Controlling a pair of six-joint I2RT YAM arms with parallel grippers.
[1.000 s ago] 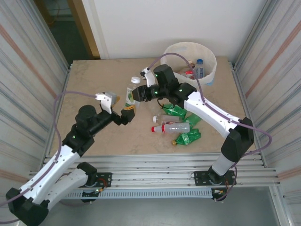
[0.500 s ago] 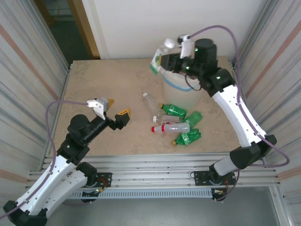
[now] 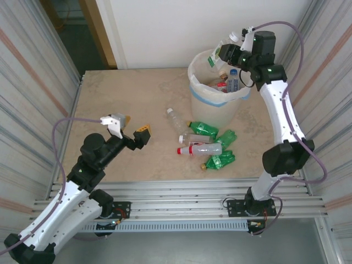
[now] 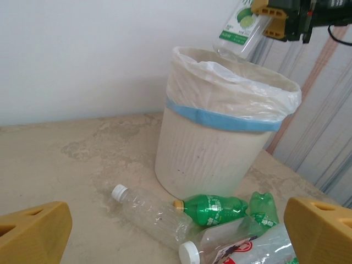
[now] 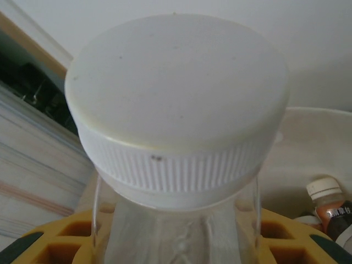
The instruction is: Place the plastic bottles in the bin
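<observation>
Bottles (image 3: 208, 148) lie heaped beside the bin (image 3: 204, 103); right gripper (image 3: 226, 52) clamps another bottle (image 3: 214, 57) above its rim, left gripper (image 3: 133, 127) fingers spread wide.

The left gripper (image 4: 177, 234) has its yellow fingertips (image 4: 33, 234) wide apart at the lower corners, with nothing between them. Ahead stands the bin (image 4: 220, 159), upright on the table (image 4: 66, 165), with a translucent liner bag (image 4: 231, 93) folded over its rim and a blue tape band (image 4: 220, 116) just below; above the far rim, the right gripper (image 4: 273, 19) clamps a green-labelled clear bottle (image 4: 240, 25), tilted base-down toward the opening. Against the bin's near base lie a clear white-capped bottle (image 4: 148, 212), a green bottle (image 4: 214, 208), a crushed green bottle (image 4: 263, 209) and a red-labelled clear bottle (image 4: 236, 250).
</observation>
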